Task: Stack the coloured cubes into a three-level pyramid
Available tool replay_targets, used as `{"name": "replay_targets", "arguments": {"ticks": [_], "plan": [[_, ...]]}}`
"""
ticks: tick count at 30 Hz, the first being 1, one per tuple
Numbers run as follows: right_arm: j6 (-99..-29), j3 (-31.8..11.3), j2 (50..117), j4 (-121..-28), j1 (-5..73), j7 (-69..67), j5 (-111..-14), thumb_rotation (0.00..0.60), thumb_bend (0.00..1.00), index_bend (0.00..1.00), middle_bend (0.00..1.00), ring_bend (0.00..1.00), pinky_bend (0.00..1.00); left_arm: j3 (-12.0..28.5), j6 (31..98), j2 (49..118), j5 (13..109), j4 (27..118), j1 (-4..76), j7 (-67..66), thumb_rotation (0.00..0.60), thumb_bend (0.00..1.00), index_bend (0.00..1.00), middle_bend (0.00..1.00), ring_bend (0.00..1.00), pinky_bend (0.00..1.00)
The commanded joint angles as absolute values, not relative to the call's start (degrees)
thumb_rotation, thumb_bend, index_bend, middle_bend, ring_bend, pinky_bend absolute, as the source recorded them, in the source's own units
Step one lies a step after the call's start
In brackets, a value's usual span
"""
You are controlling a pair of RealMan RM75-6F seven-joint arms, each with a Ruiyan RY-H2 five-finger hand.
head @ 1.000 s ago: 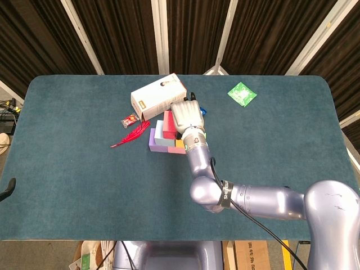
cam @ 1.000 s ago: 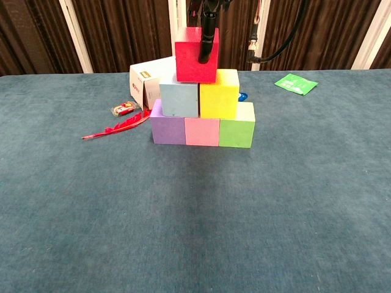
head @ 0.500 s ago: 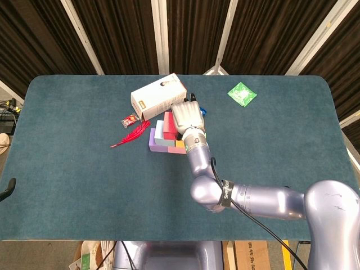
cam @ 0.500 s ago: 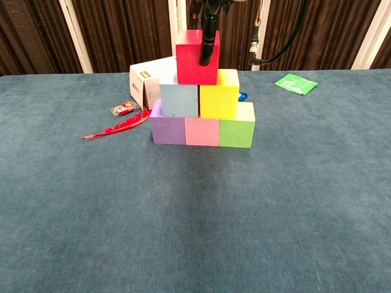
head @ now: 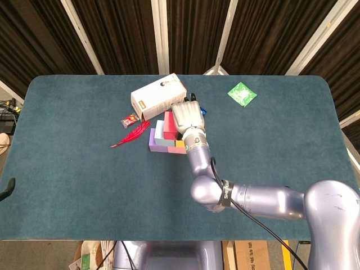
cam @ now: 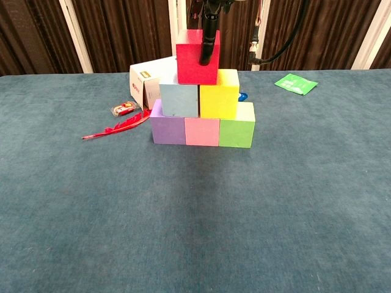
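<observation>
With the right hand (head: 186, 116) pinching the red cube (cam: 197, 57) atop the blue cube (cam: 179, 100) and yellow cube (cam: 219, 94), it should centre it over their seam, then let go gently.

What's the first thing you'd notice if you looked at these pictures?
The bright cube pyramid in the table's middle: purple cube, pink cube and green cube below, with light blue cube and yellow cube above. On top, the right hand holds the red cube.

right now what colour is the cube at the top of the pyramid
Red: the top cube, best seen in the chest view.
</observation>
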State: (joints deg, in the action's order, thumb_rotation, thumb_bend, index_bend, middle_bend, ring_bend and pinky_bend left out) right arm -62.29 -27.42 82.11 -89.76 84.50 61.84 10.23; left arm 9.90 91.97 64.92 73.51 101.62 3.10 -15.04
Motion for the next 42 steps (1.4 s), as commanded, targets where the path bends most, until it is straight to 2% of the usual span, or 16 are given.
{"name": "replay_targets", "arguments": {"ticks": [1,19,42], "plan": [[-62.25,-27.39,82.11,-89.72,84.53,61.78,10.24,0.6,0.26,0.37,0.32,0.16,0.0,9.91,91.97,64.93,73.47,101.65,3.1,-15.1,0.6,0.4,0.11,0.03,0.0,0.0],[-62.4,-27.09,82.17,-89.47,85.03,62.08,11.01,0.6,0.26,0.3,0.28,0.13,0.0,10.05,92.07,64.98,73.09,101.77,3.08,-15.46,0.6,0.4,0.11,0.02,0.0,0.0],[-63.04,-27.04,81.54,-90.83,85.17,62.28,11.32,0.6,0.26,0.3,0.28,0.12,0.0,10.14,92.15,65.23,72.92,101.76,3.14,-15.76,0.6,0.4,0.11,0.02,0.0,0.0]]}}
